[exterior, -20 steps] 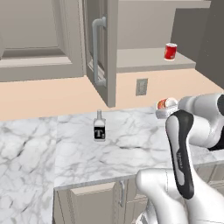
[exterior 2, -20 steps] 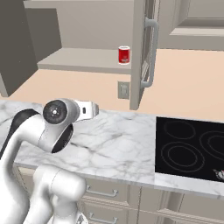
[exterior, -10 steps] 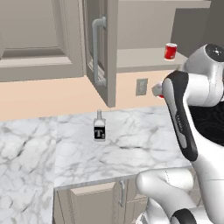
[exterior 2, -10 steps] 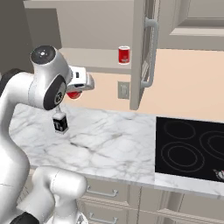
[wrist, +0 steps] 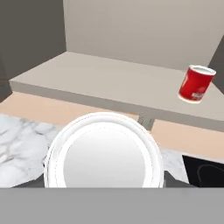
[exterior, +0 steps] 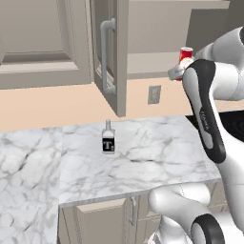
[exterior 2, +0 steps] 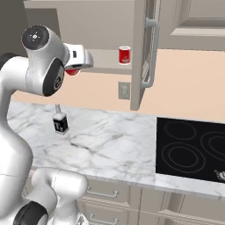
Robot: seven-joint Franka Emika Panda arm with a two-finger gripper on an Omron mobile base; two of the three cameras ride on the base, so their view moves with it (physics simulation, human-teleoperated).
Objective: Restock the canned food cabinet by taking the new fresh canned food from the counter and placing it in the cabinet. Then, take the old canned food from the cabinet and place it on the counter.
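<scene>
Cabinet restocking: the fresh can raised from counter height to the open shelf.

Taupe-grey wall cabinet (exterior 2: 101,26) with its panelled door (exterior: 108,52) swung open and a plain inner shelf (wrist: 109,83); white marble counter (exterior: 143,157) with grey veining below it. Over the last second the white arm has swung up from just above the counter, so that the two-finger gripper (exterior 2: 81,59) now sits level with the shelf edge, clamped on a red can with a white lid (wrist: 105,155) (the lid faces the hand camera, hiding the fingertips). The old red canned food (exterior 2: 125,55) stands on the shelf, well apart to the right in the hand view. A small white bottle with a black label (exterior: 108,139) remains on the counter. Judged stage: carry nearly done; the forward reach and release onto the shelf are still to come.
</scene>
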